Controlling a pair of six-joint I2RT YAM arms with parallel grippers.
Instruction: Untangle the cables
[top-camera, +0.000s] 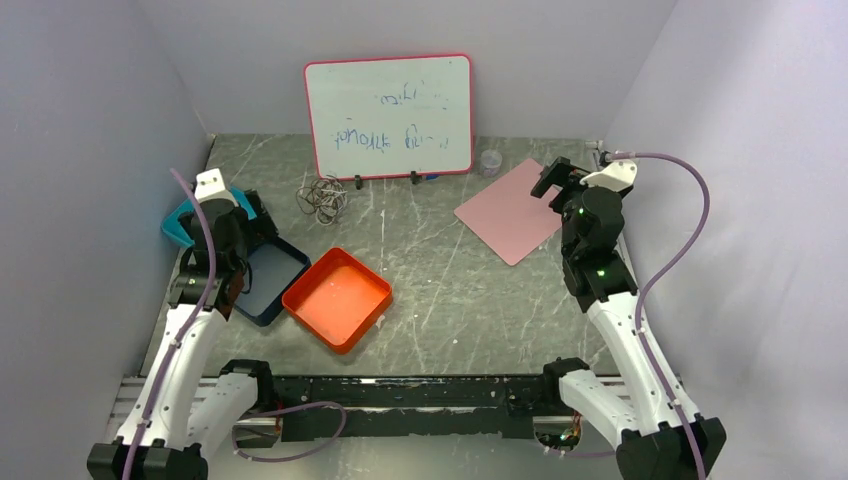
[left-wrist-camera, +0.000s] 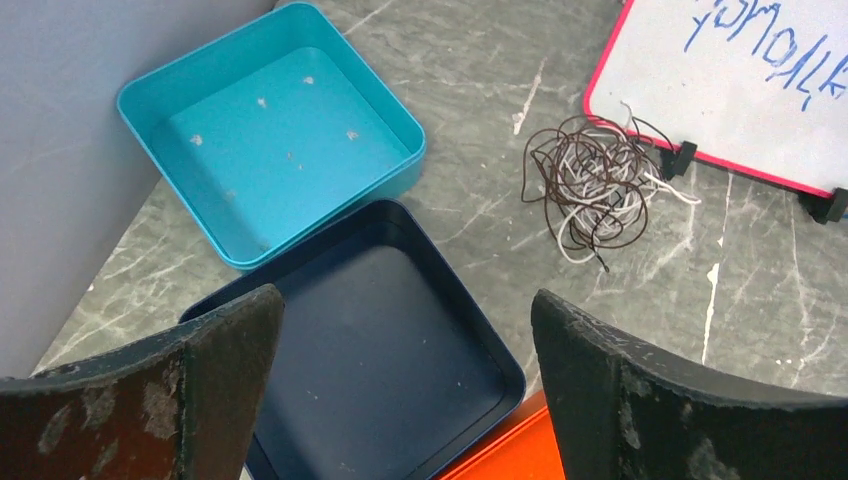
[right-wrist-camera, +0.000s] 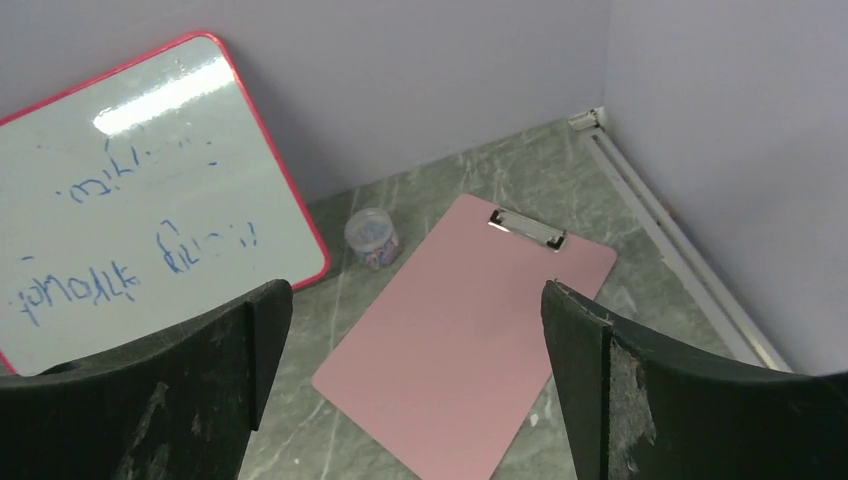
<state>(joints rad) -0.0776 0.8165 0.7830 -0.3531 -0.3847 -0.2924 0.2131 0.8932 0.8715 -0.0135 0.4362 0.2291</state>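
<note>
The cables (top-camera: 322, 198) lie as one tangled pile of thin dark and white cords on the table, just left of the whiteboard's foot. In the left wrist view the pile (left-wrist-camera: 594, 186) lies ahead and to the right. My left gripper (top-camera: 250, 212) is open and empty, above the dark blue tray (left-wrist-camera: 380, 330); its jaws stand wide apart (left-wrist-camera: 405, 350). My right gripper (top-camera: 553, 180) is open and empty above the pink clipboard (right-wrist-camera: 470, 330), far from the cables; in its wrist view (right-wrist-camera: 415, 340) the jaws stand wide apart.
A teal tray (top-camera: 190, 222), the dark blue tray (top-camera: 268, 282) and an orange tray (top-camera: 338, 298) sit at the left. A whiteboard (top-camera: 390, 115) stands at the back. A small clear jar (top-camera: 490, 161) stands beside the pink clipboard (top-camera: 510, 208). Walls enclose three sides.
</note>
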